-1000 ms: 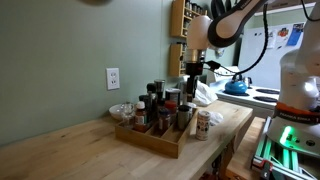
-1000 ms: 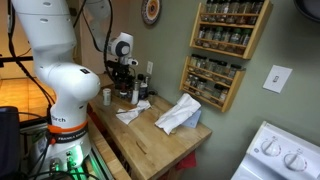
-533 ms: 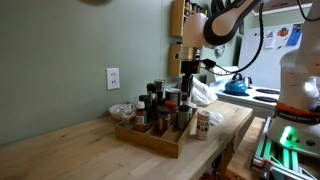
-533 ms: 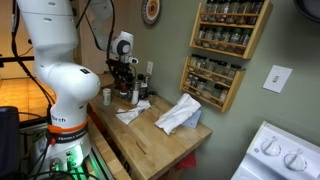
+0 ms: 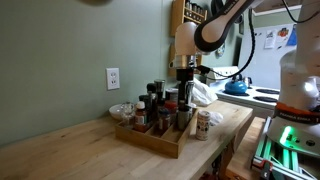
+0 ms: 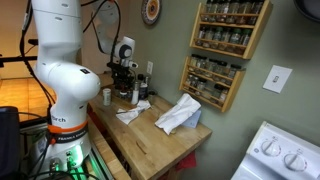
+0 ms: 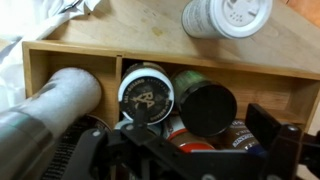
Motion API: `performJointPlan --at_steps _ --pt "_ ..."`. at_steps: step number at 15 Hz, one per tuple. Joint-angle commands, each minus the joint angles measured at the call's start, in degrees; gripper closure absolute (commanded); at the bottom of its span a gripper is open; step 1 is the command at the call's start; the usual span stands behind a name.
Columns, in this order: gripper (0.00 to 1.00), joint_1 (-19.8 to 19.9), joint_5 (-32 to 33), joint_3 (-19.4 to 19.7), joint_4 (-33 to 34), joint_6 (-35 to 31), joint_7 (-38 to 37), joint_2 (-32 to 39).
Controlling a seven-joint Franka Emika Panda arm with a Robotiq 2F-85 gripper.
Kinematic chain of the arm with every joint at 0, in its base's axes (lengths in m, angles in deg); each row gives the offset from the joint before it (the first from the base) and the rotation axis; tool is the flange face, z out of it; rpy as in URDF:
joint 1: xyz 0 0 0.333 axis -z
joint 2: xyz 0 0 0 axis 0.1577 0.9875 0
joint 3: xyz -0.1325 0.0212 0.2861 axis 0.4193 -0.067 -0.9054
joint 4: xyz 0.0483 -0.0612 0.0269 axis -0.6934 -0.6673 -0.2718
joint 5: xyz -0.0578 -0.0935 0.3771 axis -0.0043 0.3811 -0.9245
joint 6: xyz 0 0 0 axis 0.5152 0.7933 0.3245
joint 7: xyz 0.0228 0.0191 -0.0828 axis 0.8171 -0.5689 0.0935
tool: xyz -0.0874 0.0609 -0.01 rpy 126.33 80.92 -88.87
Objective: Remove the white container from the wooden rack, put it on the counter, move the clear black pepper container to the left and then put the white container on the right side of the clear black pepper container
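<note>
Crowding the wooden rack (image 7: 90,52): dark-capped bottles (image 7: 208,108)

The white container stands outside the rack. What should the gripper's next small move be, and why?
Probably descend toward the black-capped bottle in the wooden rack: the gripper hangs open above it, and the white container stands outside on the counter.

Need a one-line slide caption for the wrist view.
Open gripper above the wooden rack of spice bottles; the white container sits outside it on the counter.
</note>
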Motion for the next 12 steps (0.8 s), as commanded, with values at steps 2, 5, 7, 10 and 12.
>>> performJointPlan --at_steps 2,5,7,10,12 --pt "0.00 -0.05 -0.56 -0.80 1.44 1.10 0.25 2.62" --pt "0.00 -0.15 -0.84 -1.13 2.06 1.21 0.56 3.28" --pt "0.12 -0.21 -0.71 -1.26 2.27 1.36 0.43 3.36" --pt "0.39 -0.19 -0.54 -1.38 2.44 1.64 0.12 3.13" --pt "0.56 -0.18 -0.55 -1.37 2.81 1.96 0.10 3.12"
